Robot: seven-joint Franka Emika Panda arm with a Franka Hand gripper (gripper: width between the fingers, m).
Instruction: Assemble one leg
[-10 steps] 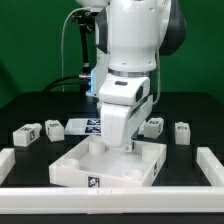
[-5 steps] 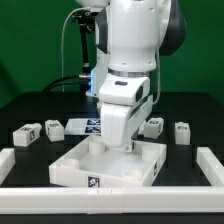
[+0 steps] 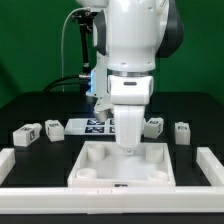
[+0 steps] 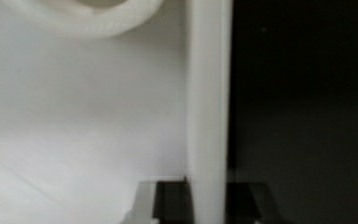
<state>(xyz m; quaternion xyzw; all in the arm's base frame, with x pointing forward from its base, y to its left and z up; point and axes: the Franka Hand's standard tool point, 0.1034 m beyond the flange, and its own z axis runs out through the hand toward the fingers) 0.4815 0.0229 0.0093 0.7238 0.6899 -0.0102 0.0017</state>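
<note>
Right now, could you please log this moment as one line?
gripper: shut on large white square tabletop rim | four small white tagged plastic legs: loose, ungripped

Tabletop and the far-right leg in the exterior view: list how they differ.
The tabletop is much larger than the leg. The tabletop is a square tray with a raised rim; the leg is a stubby block. The tool grips the tabletop's rim, while the leg lies apart, untouched. Both are white.
</note>
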